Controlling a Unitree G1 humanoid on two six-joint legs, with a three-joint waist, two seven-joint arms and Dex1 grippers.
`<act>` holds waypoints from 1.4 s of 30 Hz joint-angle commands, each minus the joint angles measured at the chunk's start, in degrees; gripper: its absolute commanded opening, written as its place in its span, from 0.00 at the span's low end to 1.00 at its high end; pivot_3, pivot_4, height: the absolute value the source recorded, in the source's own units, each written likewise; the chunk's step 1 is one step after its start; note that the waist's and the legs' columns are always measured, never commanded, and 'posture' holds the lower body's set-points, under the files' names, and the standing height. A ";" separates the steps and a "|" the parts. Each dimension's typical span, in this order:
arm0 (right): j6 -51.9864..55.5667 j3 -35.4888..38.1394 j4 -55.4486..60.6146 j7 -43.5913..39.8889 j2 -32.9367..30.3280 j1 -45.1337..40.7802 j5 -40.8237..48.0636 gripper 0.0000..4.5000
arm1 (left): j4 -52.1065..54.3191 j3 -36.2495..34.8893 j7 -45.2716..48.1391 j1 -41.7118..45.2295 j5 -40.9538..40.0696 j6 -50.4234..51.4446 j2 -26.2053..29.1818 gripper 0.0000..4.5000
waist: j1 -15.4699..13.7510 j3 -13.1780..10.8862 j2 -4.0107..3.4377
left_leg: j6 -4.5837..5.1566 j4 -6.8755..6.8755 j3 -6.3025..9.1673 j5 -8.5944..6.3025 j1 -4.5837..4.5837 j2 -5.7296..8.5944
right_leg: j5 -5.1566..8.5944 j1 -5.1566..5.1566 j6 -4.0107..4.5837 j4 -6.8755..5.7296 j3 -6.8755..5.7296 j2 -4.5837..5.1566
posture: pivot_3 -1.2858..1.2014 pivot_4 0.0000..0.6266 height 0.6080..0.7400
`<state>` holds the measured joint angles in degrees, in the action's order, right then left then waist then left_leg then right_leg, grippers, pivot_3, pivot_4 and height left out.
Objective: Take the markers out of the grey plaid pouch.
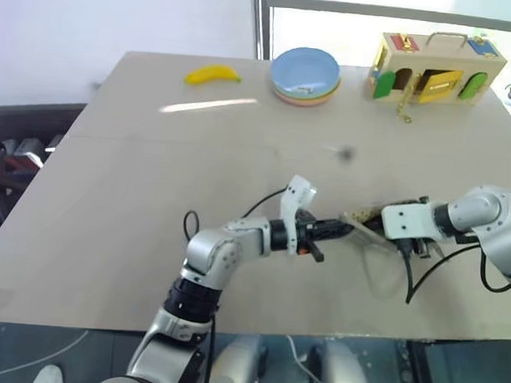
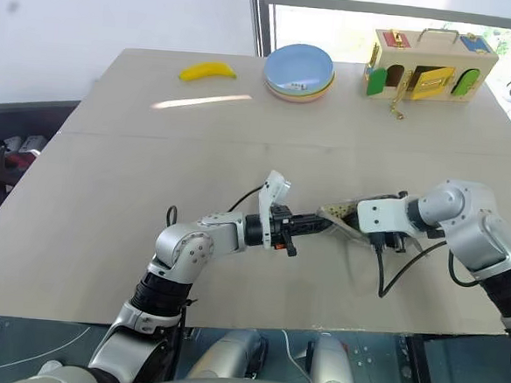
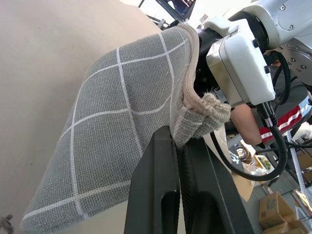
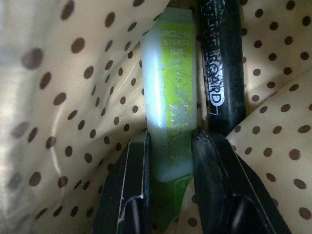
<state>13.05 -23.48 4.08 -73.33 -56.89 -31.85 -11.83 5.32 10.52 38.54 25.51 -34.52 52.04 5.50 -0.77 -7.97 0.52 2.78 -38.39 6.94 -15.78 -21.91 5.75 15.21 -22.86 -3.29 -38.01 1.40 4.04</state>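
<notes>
The grey plaid pouch (image 3: 122, 122) hangs just above the table (image 1: 147, 236), near its front edge. My left gripper (image 3: 180, 141) is shut on the pouch's rim and points level toward the right arm. My right gripper (image 4: 170, 146) reaches down into the pouch's open mouth (image 1: 365, 224), among the tan dotted lining (image 4: 73, 97). Its two fingers are closed on either side of the light-green highlighter (image 4: 170, 87). A dark marker with white lettering (image 4: 222, 63) lies right beside the highlighter, not quite touching it, inside the pouch. From the head views the markers are hidden by the pouch.
At the back of the table lie a yellow banana (image 1: 213, 75), a stack of pastel bowls (image 1: 306, 75) and a wooden toy box with coloured doors (image 1: 435, 71). The table's front edge runs close below both arms.
</notes>
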 commanded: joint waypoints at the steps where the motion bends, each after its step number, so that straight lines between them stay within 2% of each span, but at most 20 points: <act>1: -0.09 -0.08 1.63 -1.30 0.23 1.90 -0.18 0.14 | 0.09 -0.87 0.12 0.81 -0.93 -0.77 -0.62 0.00 | -0.02 0.00 0.00 | 0.00 0.00 0.01 0.00 0.00 0.00 | 0.00 0.00 0.00 0.00 -0.01 0.00 | 0.52 0.24 1.00; 10: -0.26 3.75 4.63 -0.40 -0.04 3.53 0.51 0.14 | -0.35 -0.63 0.32 0.85 -0.50 -1.42 -0.55 0.00 | -0.03 -0.01 0.00 | 0.00 0.01 0.03 0.00 -0.01 0.00 | 0.00 0.00 0.00 0.02 -0.03 0.00 | 0.52 0.24 1.00; 19: 15.97 16.30 15.36 -1.74 0.29 5.67 15.98 0.14 | -0.54 -0.43 0.62 0.28 0.29 -3.14 0.08 0.00 | -0.12 -0.05 -0.05 | 0.00 0.04 0.06 0.00 -0.13 0.00 | 0.00 -0.12 0.00 0.04 -0.05 0.02 | 0.52 0.24 1.00; 26: 17.30 20.07 17.11 1.22 -2.73 10.12 17.18 0.14 | 0.43 0.44 2.21 -0.26 0.66 -3.63 1.34 0.00 | -0.15 -0.06 -0.05 | 0.01 0.04 0.08 -0.01 -0.20 0.02 | 0.00 -0.16 0.00 0.06 -0.07 0.05 | 0.52 0.24 1.00; 33: 22.41 24.39 18.29 4.91 -0.25 11.19 23.13 0.14 | 1.10 2.10 3.53 -1.09 1.44 -5.14 2.81 0.00 | -0.09 -0.06 -0.06 | 0.01 0.05 0.06 0.00 -0.18 0.01 | 0.00 -0.16 0.00 0.05 -0.05 0.04 | 0.52 0.24 1.00; 39: 20.01 29.75 19.51 0.91 -3.02 16.12 29.35 0.14 | 0.35 1.23 2.11 -0.87 1.79 -6.29 2.19 0.00 | -0.36 -0.08 -0.03 | 0.02 0.08 0.09 -0.01 -0.22 0.02 | 0.00 -0.16 0.00 0.11 -0.08 0.06 | 0.52 0.24 1.00; 42: 17.68 32.23 20.38 0.75 -2.45 16.89 32.32 0.14 | -0.03 0.98 1.98 -0.66 2.13 -6.79 2.09 0.00 | -0.19 -0.08 -0.03 | 0.02 0.08 0.10 -0.01 -0.23 0.02 | 0.00 -0.16 0.00 0.12 -0.10 0.05 | 0.52 0.24 1.00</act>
<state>32.33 5.40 22.13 -72.55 -59.23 -14.32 18.24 4.99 11.68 40.76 24.52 -32.62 46.14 7.88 -0.97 -8.06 0.49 2.80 -38.32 7.03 -15.79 -22.13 5.77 15.21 -23.02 -3.29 -37.91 1.31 4.09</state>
